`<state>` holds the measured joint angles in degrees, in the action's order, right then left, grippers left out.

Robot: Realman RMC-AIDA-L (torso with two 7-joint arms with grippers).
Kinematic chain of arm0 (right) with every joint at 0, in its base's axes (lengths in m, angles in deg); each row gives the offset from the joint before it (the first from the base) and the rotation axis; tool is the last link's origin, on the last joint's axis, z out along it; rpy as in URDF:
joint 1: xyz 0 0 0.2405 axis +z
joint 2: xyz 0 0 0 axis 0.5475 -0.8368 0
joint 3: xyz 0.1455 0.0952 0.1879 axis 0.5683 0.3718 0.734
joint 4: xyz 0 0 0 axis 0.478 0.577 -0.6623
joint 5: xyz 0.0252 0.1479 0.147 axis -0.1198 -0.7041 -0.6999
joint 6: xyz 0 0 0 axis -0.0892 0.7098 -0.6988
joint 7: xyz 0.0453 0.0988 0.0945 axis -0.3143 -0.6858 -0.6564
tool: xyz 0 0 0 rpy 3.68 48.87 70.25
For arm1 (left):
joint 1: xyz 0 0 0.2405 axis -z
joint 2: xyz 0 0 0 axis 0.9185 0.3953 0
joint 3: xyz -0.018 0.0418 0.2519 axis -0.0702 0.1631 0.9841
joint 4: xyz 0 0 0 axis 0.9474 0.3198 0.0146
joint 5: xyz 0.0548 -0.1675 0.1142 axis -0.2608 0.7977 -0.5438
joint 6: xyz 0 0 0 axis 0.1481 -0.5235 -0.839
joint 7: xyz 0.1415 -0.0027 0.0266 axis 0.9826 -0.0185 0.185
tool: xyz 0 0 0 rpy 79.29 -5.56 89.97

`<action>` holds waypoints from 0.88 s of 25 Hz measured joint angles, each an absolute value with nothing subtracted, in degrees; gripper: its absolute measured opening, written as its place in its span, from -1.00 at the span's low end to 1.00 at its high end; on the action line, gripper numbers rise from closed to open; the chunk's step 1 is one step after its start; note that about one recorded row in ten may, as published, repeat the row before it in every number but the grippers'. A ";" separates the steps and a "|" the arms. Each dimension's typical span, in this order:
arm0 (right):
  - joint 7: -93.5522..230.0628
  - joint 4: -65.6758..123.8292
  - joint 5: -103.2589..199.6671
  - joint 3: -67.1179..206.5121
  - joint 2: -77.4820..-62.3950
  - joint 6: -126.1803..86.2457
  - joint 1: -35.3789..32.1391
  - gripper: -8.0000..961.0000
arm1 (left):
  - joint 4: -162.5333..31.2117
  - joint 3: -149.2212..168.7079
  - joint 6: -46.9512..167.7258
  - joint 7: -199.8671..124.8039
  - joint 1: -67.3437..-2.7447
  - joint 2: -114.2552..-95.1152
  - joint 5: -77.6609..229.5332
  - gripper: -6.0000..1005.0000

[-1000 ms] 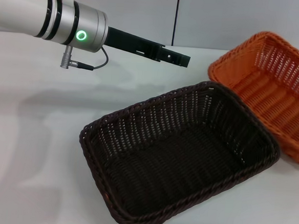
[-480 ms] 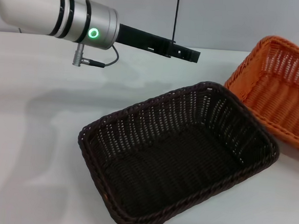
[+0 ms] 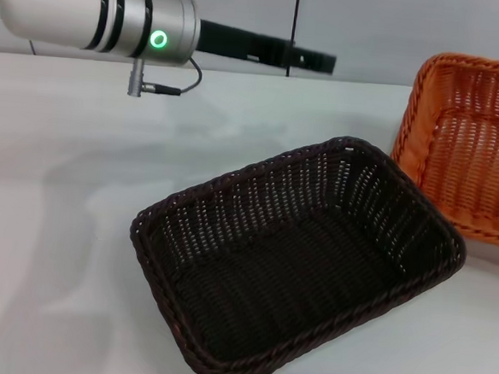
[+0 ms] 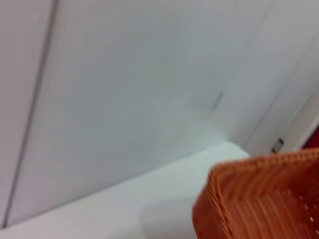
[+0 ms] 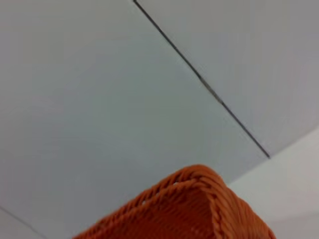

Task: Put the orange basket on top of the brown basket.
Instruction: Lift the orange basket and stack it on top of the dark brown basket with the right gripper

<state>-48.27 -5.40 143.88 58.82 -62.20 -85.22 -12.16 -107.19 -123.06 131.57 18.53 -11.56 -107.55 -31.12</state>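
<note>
The brown basket [image 3: 249, 214] sits empty on the white table in the middle of the head view. The orange basket [image 3: 468, 151] is at the right edge, tilted with its opening facing me, and partly cut off by the frame. It also shows close up in the left wrist view [image 4: 259, 199] and the right wrist view [image 5: 189, 209]. My left gripper [image 3: 322, 62] reaches out high above the table behind the brown basket, level with the orange basket's top rim and apart from it. My right gripper is out of view.
The white table [image 3: 61, 191] stretches to the left and front of the brown basket. A grey panelled wall [image 3: 398, 26] stands behind. A cable plug [image 3: 145, 86] hangs under my left wrist.
The orange basket has moved right and up and tilted more upright, away from the brown basket. My left arm has risen and reached slightly further right.
</note>
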 joint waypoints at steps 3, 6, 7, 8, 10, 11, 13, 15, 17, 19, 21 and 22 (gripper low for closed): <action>-44.62 -4.99 141.39 59.43 -63.31 -83.64 -12.24 -0.44 | -107.81 -122.87 130.06 19.96 -12.66 -107.66 -28.26 0.68; -39.08 -4.72 138.17 60.80 -65.77 -79.68 -12.02 -0.46 | -107.78 -122.71 128.61 22.82 -13.63 -107.77 -24.34 0.68; -37.76 -4.72 137.30 61.29 -66.41 -78.82 -11.93 -0.46 | -107.78 -122.71 128.61 22.82 -13.63 -107.77 -24.34 0.68; -36.76 -4.73 136.33 61.79 -66.90 -78.08 -11.88 -0.46 | -107.51 -122.72 127.80 25.43 -14.36 -107.84 -21.43 0.68; -35.35 -4.75 132.45 62.91 -67.44 -77.50 -12.25 -0.47 | -107.43 -122.72 127.56 26.41 -14.77 -107.88 -20.42 0.68; -35.35 -4.75 132.45 62.91 -67.44 -77.50 -12.25 -0.47 | -107.37 -122.72 127.43 26.68 -15.04 -107.88 -20.15 0.68; -33.98 -4.69 128.80 63.03 -67.72 -77.64 -12.70 -0.47 | -106.98 -122.73 127.14 27.21 -15.41 -107.89 -19.83 0.68; -33.20 -4.67 124.82 63.05 -68.02 -77.88 -13.16 -0.47 | -106.37 -122.71 127.13 27.66 -15.60 -107.90 -19.80 0.68; -32.34 -4.44 121.13 63.07 -68.40 -78.28 -13.38 -0.48 | -106.01 -122.67 127.13 28.13 -15.98 -107.90 -19.67 0.68; -30.83 -3.66 117.30 63.07 -68.75 -79.34 -13.39 -0.47 | -105.93 -122.66 127.10 29.03 -16.47 -107.90 -19.06 0.68; -29.75 -2.57 114.40 62.93 -68.81 -80.96 -13.17 -0.45 | -105.88 -122.64 126.90 30.85 -17.34 -107.95 -17.34 0.68; -29.47 -1.97 113.39 62.78 -68.82 -81.88 -12.89 -0.44 | -105.88 -122.64 126.54 31.71 -17.75 -107.95 -16.24 0.68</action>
<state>-29.47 -1.97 113.39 62.78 -68.82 -81.88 -12.89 -105.88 -122.64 126.54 31.71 -17.75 -107.95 -16.24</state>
